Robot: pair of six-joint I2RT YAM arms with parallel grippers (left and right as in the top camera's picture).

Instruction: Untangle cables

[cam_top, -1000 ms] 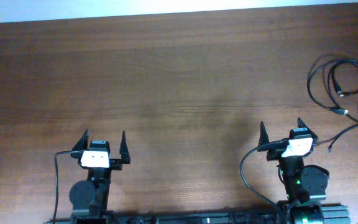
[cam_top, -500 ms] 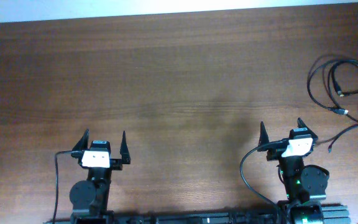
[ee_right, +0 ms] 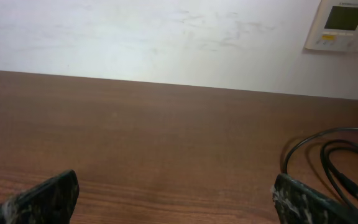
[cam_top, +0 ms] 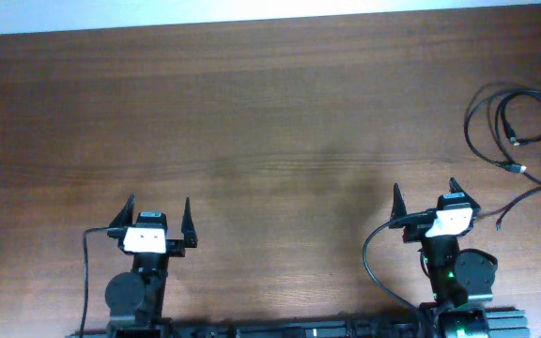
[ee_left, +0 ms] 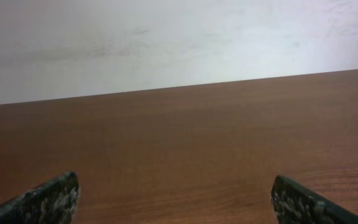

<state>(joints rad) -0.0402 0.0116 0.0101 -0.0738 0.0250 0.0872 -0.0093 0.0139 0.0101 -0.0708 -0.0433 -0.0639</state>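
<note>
The cables (cam_top: 524,141) are thin black cords with small plugs, lying in tangled loops at the table's right edge, partly cut off by the frame. Part of them shows at the right of the right wrist view (ee_right: 334,155). My right gripper (cam_top: 425,199) is open and empty near the front edge, left of and nearer than the cables. My left gripper (cam_top: 158,208) is open and empty at the front left, far from the cables. No cable shows in the left wrist view, only my left gripper (ee_left: 176,196) over bare wood. The right gripper (ee_right: 176,196) is also over bare wood.
The brown wooden table (cam_top: 252,113) ends at a white wall along its far edge. A wall-mounted control panel (ee_right: 342,23) shows at the upper right of the right wrist view. Thick black arm wires (cam_top: 372,253) loop beside the bases.
</note>
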